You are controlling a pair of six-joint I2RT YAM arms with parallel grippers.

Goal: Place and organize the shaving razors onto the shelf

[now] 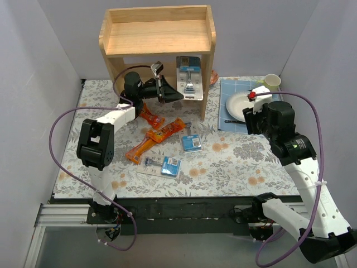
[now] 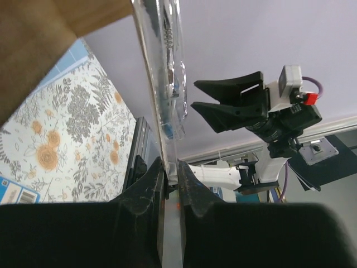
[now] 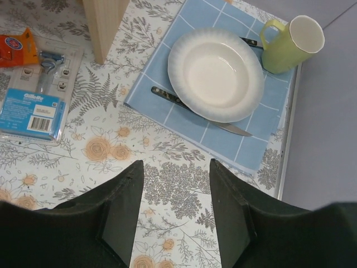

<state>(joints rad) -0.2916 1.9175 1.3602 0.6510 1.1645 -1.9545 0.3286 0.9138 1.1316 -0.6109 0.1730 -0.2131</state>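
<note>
My left gripper is shut on the edge of a razor pack and holds it upright in the lower tier of the wooden shelf, near the right side panel. In the left wrist view the pack stands edge-on between my fingers. Two more razor packs lie flat on the table, one in the middle and one nearer the front. My right gripper is open and empty above the table. Its wrist view shows the middle pack at the left.
Orange snack packets lie left of the middle pack. A blue mat at the right carries a white plate, a knife and a green cup. A shelf leg stands beside the mat.
</note>
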